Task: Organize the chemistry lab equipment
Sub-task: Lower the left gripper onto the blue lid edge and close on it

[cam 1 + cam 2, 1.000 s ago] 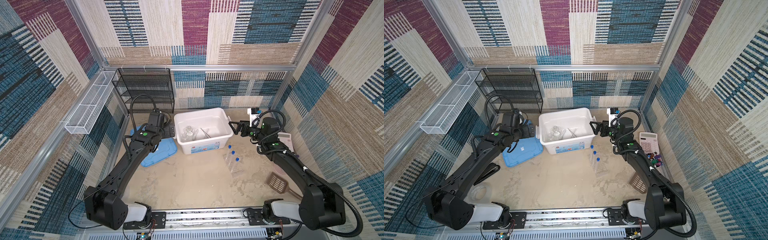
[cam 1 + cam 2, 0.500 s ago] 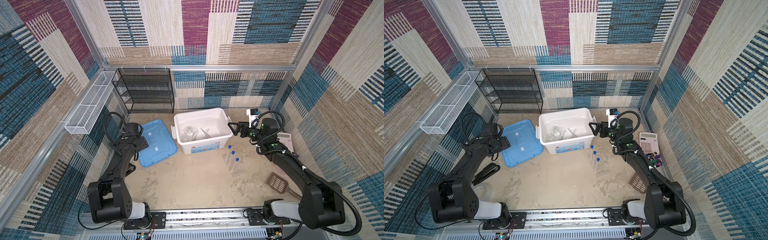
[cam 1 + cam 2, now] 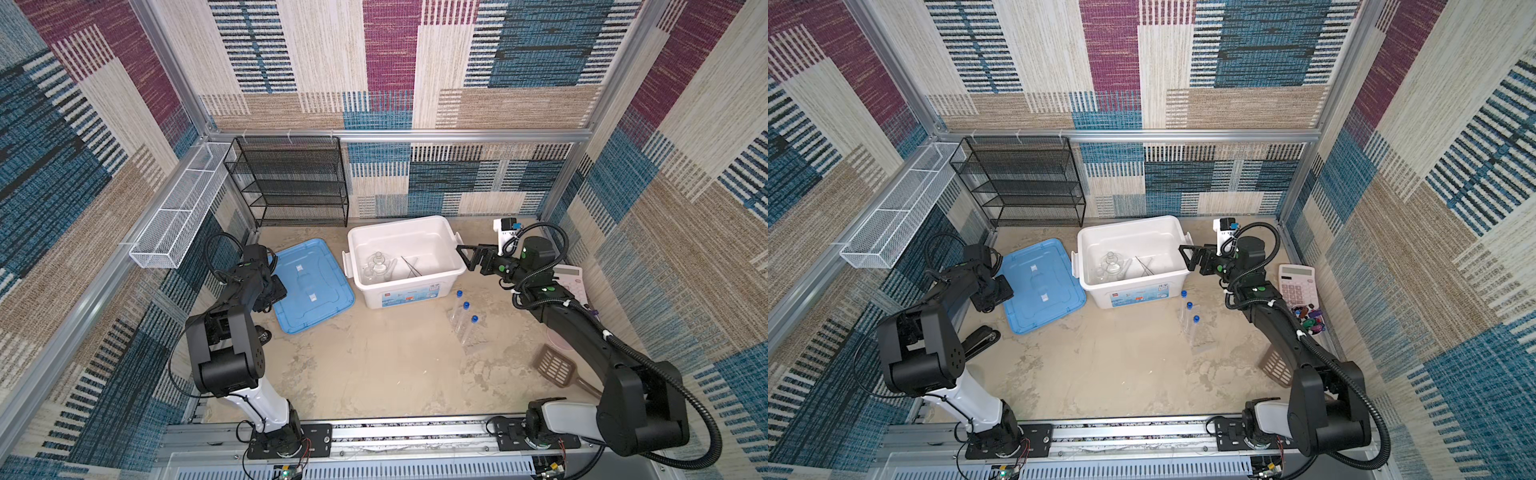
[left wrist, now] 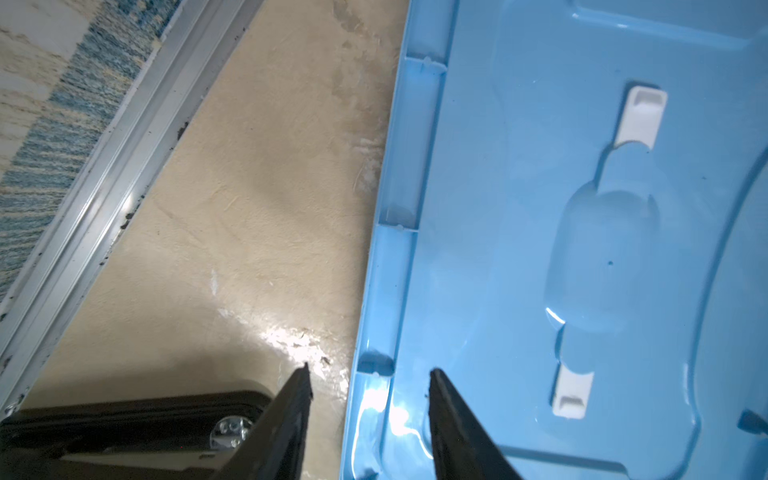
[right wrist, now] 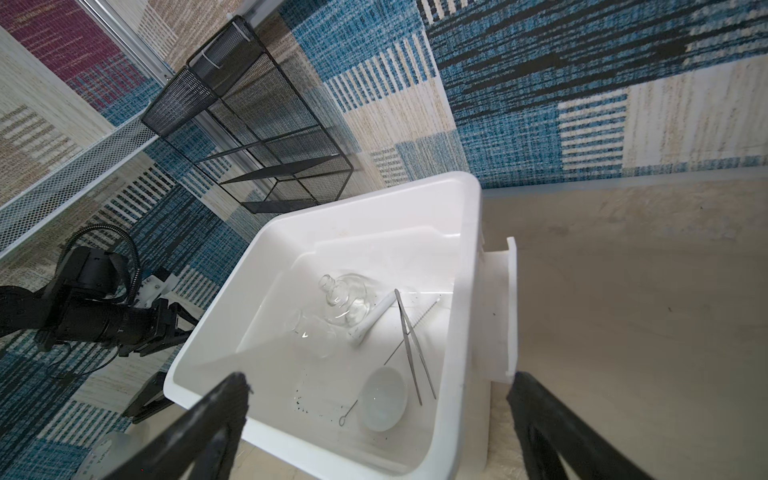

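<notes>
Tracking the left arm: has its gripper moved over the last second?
Yes. The left gripper has moved left, away from the white bin, to the outer edge of the blue lid.

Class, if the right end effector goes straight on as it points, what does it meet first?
Likely the side handle of the white bin, just ahead of the right end effector; depth unclear.

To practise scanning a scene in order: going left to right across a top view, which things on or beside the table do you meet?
In order: white wire basket → blue lid → white bin → blue-capped tubes → brown scoop.
</notes>
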Robot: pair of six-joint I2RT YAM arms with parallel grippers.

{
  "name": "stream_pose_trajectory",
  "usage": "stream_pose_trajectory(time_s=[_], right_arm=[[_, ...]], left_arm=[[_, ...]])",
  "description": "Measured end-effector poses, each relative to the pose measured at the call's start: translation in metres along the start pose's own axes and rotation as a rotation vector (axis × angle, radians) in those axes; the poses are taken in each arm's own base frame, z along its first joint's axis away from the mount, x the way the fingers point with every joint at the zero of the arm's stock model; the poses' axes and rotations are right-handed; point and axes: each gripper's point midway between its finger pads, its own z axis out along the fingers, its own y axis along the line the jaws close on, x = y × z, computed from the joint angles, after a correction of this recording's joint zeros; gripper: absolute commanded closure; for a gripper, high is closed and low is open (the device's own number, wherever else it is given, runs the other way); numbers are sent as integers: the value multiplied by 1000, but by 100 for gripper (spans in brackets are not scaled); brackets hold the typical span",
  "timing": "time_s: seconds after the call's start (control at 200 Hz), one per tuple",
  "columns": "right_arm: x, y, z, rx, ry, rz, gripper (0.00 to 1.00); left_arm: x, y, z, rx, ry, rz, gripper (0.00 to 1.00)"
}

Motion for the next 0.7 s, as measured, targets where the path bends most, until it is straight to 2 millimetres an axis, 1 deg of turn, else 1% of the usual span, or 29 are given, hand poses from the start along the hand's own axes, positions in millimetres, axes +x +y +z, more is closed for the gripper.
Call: stream_pose_trajectory(time_s=[0.065, 0.175, 0.28, 0.486, 0.631, 0.701], right_arm=[[0, 0, 0, 1, 0, -1, 0], [0, -4, 0, 18, -2, -8, 1], [0, -5, 0, 26, -4, -19, 1], [0, -8, 0, 41, -6, -22, 1], [-1, -9, 0, 51, -9, -30, 1], [-1, -9, 0, 52, -9, -32, 1]], left_arm=[[1, -1, 8, 0, 22, 2, 62], [4, 4, 22, -14, 56, -4, 65], [6, 8, 30, -24, 77, -7, 69], [9, 12, 40, -32, 101, 3, 75], [14, 8, 47, -10, 131, 19, 79], [12, 4, 48, 8, 136, 42, 80]])
